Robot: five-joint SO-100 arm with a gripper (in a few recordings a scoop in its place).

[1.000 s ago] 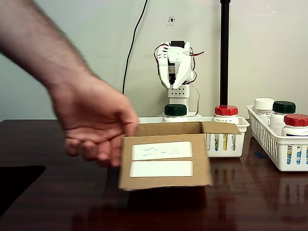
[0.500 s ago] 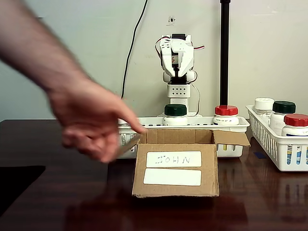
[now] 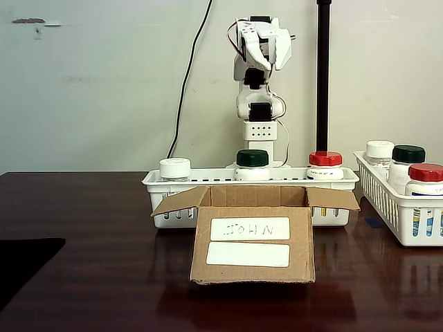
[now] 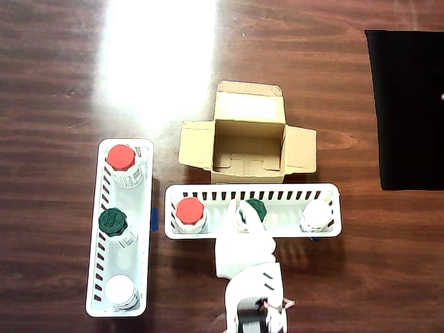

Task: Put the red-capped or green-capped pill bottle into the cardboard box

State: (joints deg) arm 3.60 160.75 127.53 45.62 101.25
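Cardboard box is sitting open on the dark worktop, flaps splayed outward, labelled face turned toward the fixed view; in the overhead view its interior is showing bare cardboard, no bottle inside; so nothing is delivered yet.

Just behind the box the long white basket is carrying three bottles in a row: the red-capped bottle, the green-capped bottle, a white-capped bottle; all upright, apart from one another. The second basket is standing at the side with its own red, green and white caps.

The arm is standing folded up behind the long basket, the claw raised high above the bottle caps, well apart from them; it is gripping nothing; how far the fingers are parted, if at all, I cannot tell from this angle. In the overhead view the arm is partly covering the green cap.

Judgement: task is at its start; remaining are the reach down to a red or green cap, the grasp, the lift over the basket wall, the release into the box.
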